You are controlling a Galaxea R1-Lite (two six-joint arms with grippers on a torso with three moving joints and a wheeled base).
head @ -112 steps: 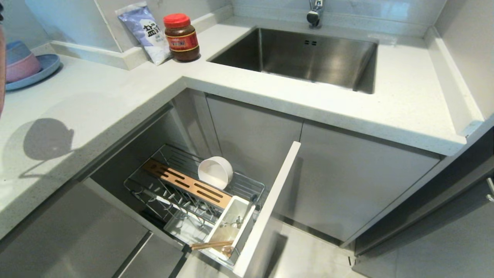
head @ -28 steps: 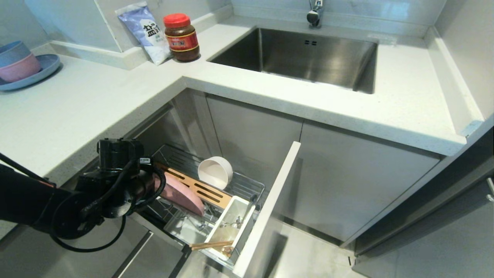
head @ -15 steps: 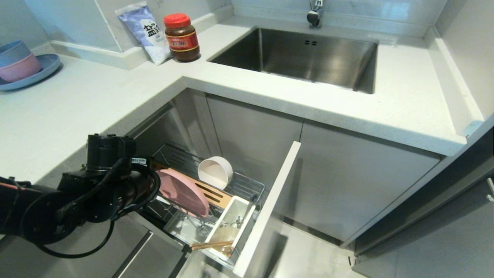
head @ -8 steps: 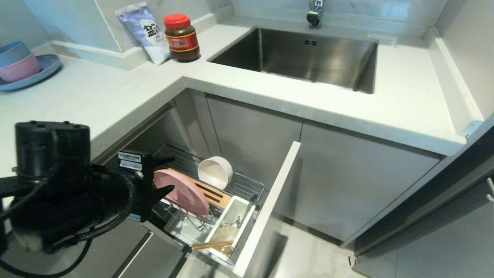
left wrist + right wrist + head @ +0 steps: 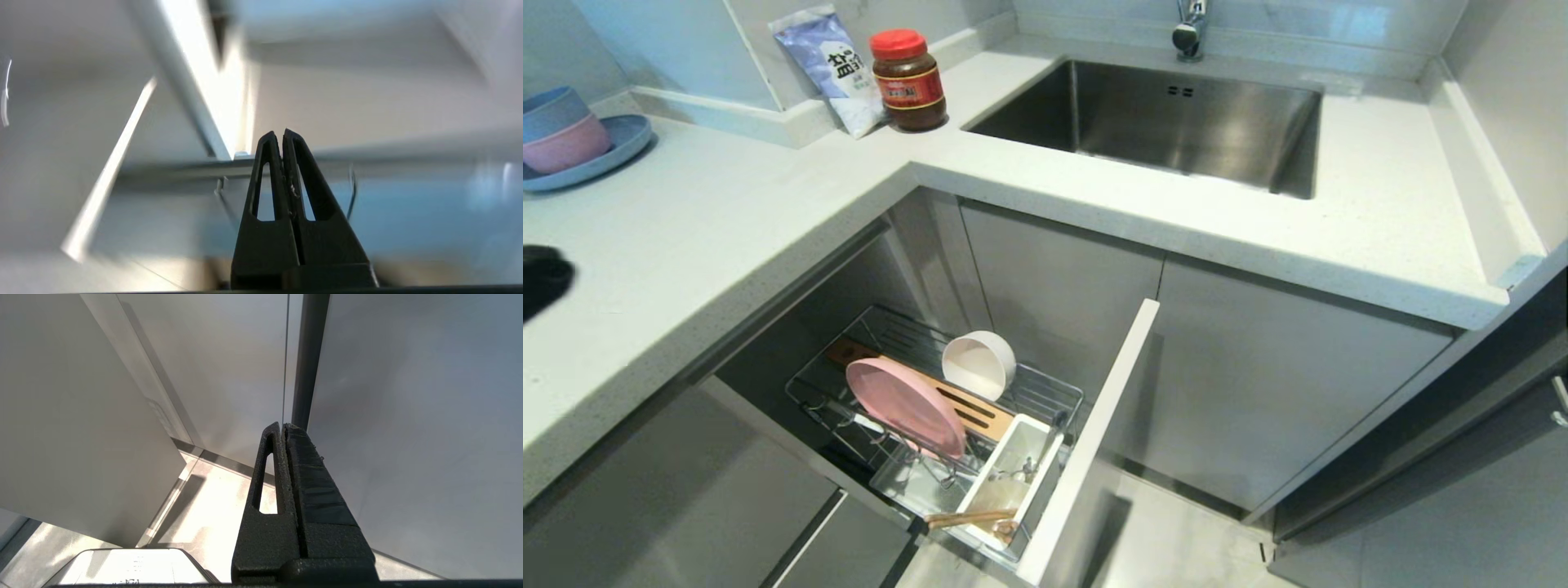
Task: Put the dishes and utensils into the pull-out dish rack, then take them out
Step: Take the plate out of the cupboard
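The pull-out dish rack stands drawn out below the counter. A pale-pink plate leans on edge among its prongs, against the wooden strip. The cream-white bowl lies on its side behind the strip. The chopsticks lie across the front end of the white caddy, with the fork inside it. My left gripper is shut and empty; only a dark part of that arm shows at the head view's left edge. My right gripper is shut and empty, parked low beside cabinet panels.
The rack's light-grey front panel juts out toward me. On the counter stand a red-lidded jar, a bag and a blue plate with stacked bowls. A steel sink lies at the back.
My left gripper has let go of the pink plate, shut, and drawn back up and left, almost out of the head view. The plate now stands alone in the rack.
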